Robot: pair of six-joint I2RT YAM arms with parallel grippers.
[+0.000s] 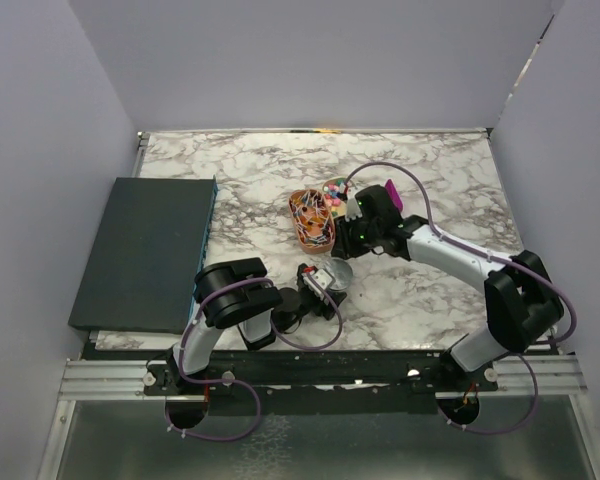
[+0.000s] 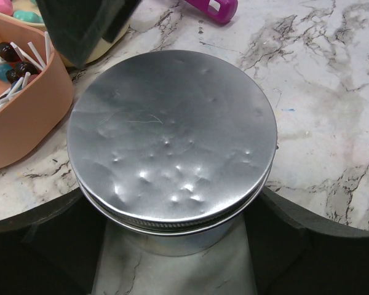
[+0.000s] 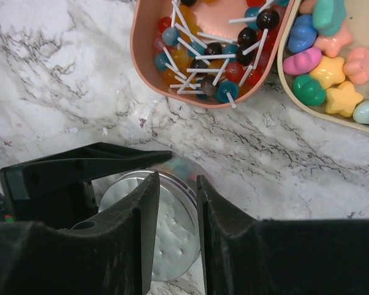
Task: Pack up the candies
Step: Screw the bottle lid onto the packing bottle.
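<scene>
A round silver tin (image 1: 337,272) with its dented lid (image 2: 172,135) on stands on the marble table. My left gripper (image 2: 172,198) hugs the tin's sides, one finger against each edge. My right gripper (image 3: 177,184) hovers above the tin (image 3: 175,236), jaws apart with nothing between them. The candies (image 3: 332,67), bright star and shell shapes, lie in a cream bowl (image 3: 281,50) beyond the tin. A purple scoop (image 1: 391,190) lies beside that bowl (image 1: 335,187).
A pink tray (image 3: 135,37) of lollipops (image 3: 203,49) sits just behind the tin, close to the left finger (image 3: 80,172). A dark flat box (image 1: 145,250) covers the table's left side. Grey walls enclose the table.
</scene>
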